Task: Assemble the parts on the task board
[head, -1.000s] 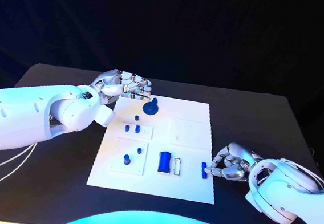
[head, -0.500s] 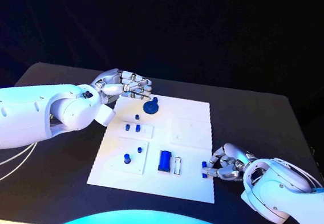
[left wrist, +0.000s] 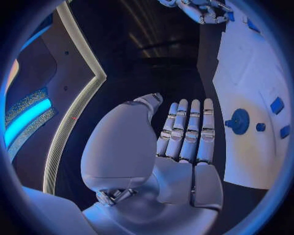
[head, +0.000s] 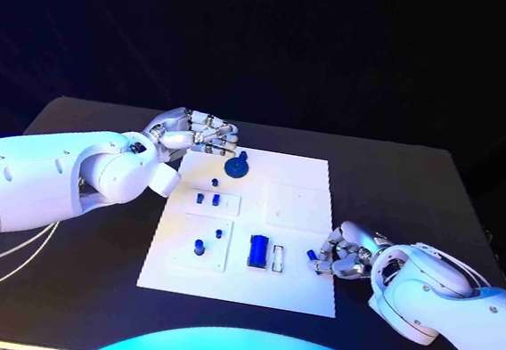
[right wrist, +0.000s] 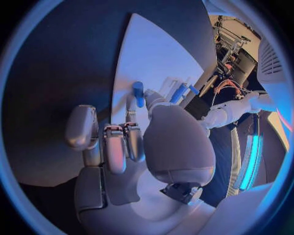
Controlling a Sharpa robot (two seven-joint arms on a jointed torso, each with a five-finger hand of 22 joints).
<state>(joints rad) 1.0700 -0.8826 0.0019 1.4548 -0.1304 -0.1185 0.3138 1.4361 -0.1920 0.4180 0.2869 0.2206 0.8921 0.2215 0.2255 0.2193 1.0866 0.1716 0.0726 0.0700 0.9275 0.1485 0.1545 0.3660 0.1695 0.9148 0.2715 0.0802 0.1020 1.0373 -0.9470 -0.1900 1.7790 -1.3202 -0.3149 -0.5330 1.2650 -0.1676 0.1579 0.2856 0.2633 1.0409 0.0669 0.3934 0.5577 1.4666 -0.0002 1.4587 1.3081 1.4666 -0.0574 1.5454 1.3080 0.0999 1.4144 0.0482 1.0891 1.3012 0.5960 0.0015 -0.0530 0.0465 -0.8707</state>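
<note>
The task board (head: pixel 292 298), one white plate, lies in the middle of the black surface (head: pixel 422 179). On it the head view shows one round blue disc part (head: pixel 237 169) near its far left corner, with a small blue piece just beyond the disc, two small blue pegs (head: pixel 207 198) side by side below the disc, two more small pegs (head: pixel 200 248) in the near left panel, one blue block (head: pixel 258 252) standing in the near middle beside a pale slot, and one short blue peg (head: pixel 314 257) at the board's right edge. The right hand (head: pixel 347 253) sits at that right edge with its fingers curled in; the right wrist view shows its fingertips pinching the short blue peg upright over the board. The left hand (head: pixel 197 134) hovers at the board's far left corner, beside the disc; in the left wrist view its fingers (left wrist: pixel 191 132) lie straight and close together, palm bare, grasping nothing.
</note>
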